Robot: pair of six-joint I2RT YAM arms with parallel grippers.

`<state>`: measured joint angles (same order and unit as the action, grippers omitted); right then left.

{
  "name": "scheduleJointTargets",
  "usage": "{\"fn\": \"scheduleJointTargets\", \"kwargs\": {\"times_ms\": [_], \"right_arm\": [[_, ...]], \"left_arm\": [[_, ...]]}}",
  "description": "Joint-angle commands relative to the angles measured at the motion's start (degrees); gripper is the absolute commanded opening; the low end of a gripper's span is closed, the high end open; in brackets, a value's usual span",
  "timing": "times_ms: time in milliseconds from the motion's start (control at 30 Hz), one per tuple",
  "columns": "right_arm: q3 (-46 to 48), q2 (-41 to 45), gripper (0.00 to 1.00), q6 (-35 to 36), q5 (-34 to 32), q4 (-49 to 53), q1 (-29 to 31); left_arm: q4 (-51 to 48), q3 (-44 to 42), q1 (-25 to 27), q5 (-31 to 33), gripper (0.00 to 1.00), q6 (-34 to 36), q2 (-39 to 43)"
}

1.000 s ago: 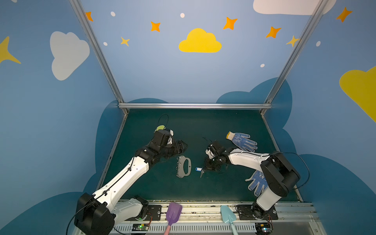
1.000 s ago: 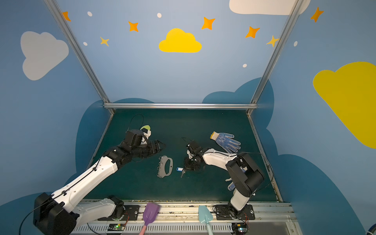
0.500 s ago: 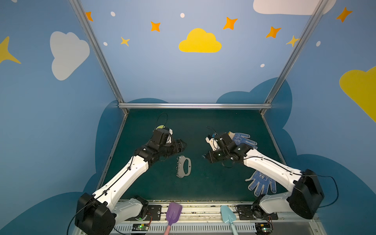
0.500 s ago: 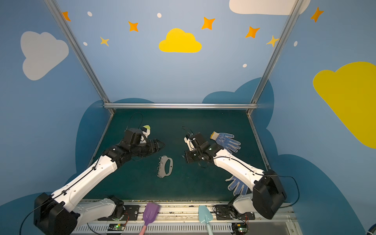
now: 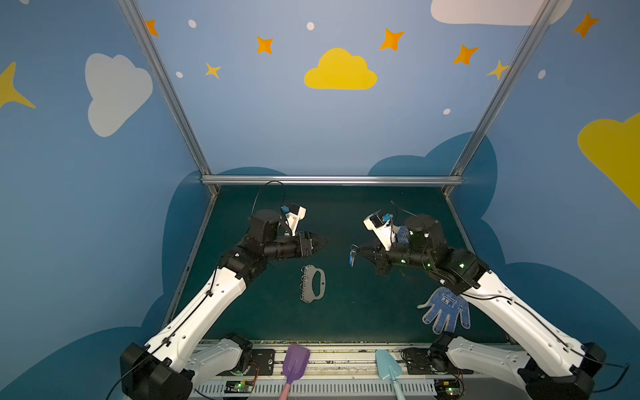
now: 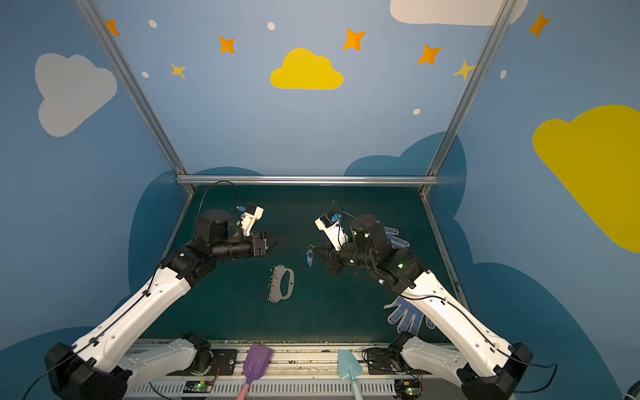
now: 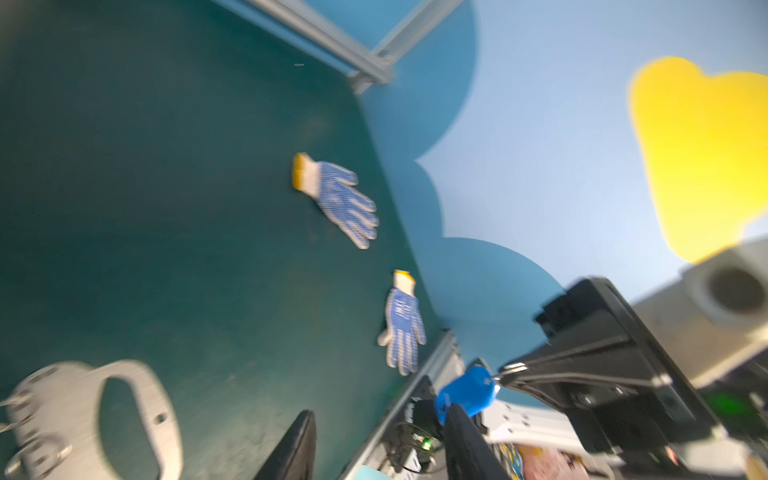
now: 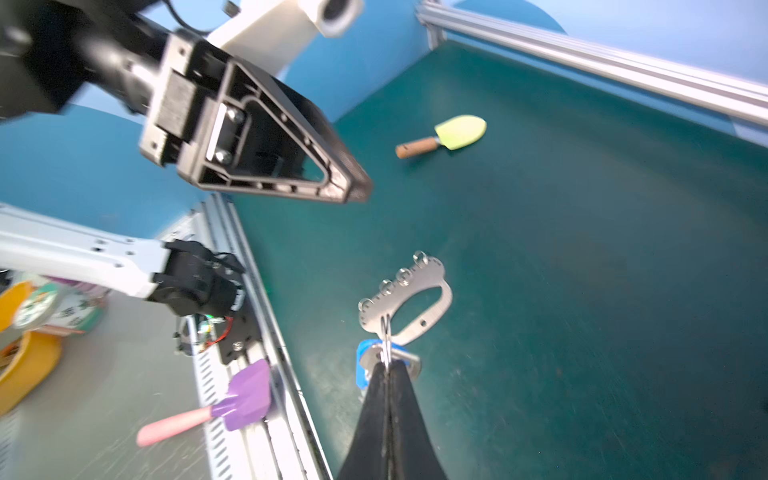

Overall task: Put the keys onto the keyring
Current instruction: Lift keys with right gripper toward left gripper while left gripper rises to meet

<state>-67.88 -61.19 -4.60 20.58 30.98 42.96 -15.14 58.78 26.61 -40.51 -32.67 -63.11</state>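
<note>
Right end effector (image 5: pixel 358 250) pinches silver metal keys (image 5: pixel 352 258) with glossy blue oblong tag mid-frame; left end effector (image 7: pixel 380 415) stands spread.

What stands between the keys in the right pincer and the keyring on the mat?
Nothing visible. The keys hang from the right pincer over bare mat, the keyring lies flat nearby, and the left pincer hovers aside.

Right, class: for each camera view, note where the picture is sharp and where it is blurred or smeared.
Left wrist view: heavily smeared, the keyring streaked, a glove soft. Right wrist view: the keys and keyring fairly clear, the purple scoop blurred. Both top views: sharp, evenly lit, no glare.
</note>
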Motion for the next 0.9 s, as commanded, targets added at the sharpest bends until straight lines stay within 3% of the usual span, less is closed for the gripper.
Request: {"fn": "scheduleJointTargets", "kwargs": {"times_ms": [0,300,467,633,867], "right_arm": [[-2.85,-0.53,0.00,1.34,7.19,3.23,-0.68],[-5.67,-1.89,0.00,-1.00,14.43,3.31,-2.52],[-6.71,-2.29,0.00,-1.81,16.90,3.32,-2.96],[-7.09,-2.69,0.00,-3.16,19.52,2.56,-3.63],[-6.75,-3.09,0.00,-4.80,21.72,1.29,-5.06]], "left_arm": [[6.87,2.30,0.88,-8.05,0.47,0.59,0.48],[8.32,5.47,3.27,-14.02,0.56,0.74,-2.22],[7.15,6.96,4.63,-15.63,0.47,1.78,-3.66],[6.77,7.48,6.28,-16.48,0.45,2.22,-4.82],[5.08,8.89,7.55,-16.99,0.29,3.36,-5.44]]}}
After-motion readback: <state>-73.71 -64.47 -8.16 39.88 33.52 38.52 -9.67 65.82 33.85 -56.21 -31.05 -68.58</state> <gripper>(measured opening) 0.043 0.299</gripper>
